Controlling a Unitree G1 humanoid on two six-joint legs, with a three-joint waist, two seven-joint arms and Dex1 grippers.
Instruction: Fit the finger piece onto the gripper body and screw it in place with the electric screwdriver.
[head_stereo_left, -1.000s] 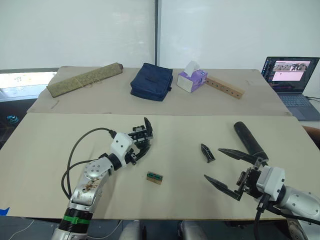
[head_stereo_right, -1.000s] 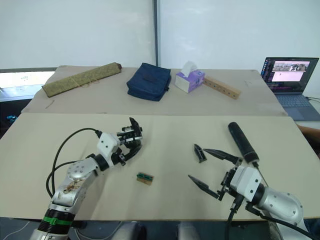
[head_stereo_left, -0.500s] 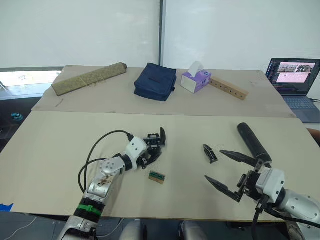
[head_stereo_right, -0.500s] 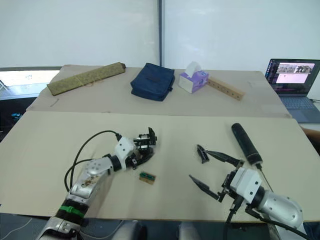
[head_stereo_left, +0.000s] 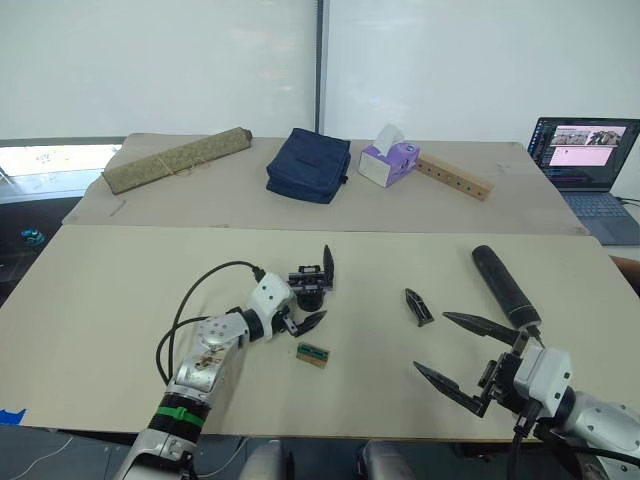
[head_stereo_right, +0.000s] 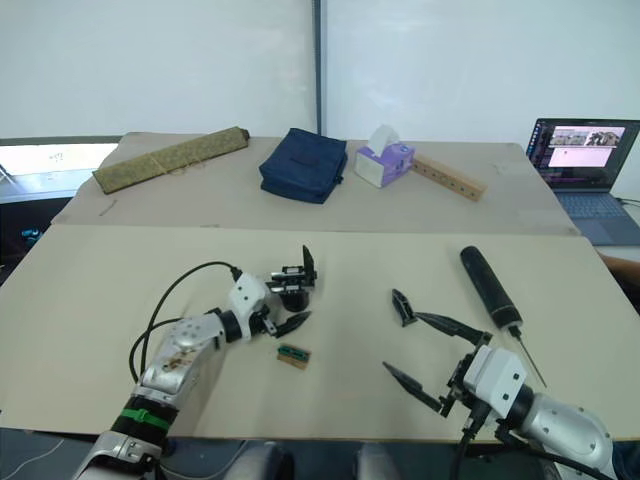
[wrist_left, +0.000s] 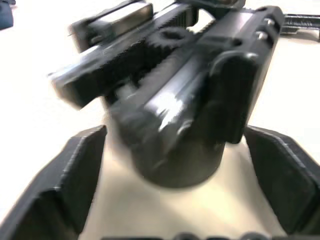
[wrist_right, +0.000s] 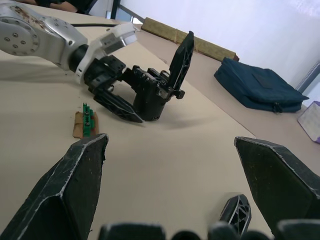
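Note:
The gripper body (head_stereo_left: 311, 288) stands upright on the table left of centre, its pointed black finger sticking up. My left gripper (head_stereo_left: 310, 298) is open, its fingers (wrist_left: 65, 180) on either side of the body's round base with gaps showing. The finger piece (head_stereo_left: 417, 306) lies flat right of centre. Further right lies the electric screwdriver (head_stereo_left: 503, 283), its bit toward the front edge. My right gripper (head_stereo_left: 432, 342) is open and holds nothing, just in front of the finger piece (wrist_right: 235, 212) and left of the screwdriver's bit.
A small green-and-tan block (head_stereo_left: 312, 354) lies just in front of the left gripper. On the far table are a rolled mat (head_stereo_left: 175, 158), a navy bag (head_stereo_left: 308, 164), a tissue box (head_stereo_left: 387, 160) and a wooden bar (head_stereo_left: 452, 177), with a laptop (head_stereo_left: 585, 150) beside it to the right.
The left gripper carried the gripper body to the right, then let go; the body now stands upright between its spread fingers. The right gripper drew back slightly toward the front edge.

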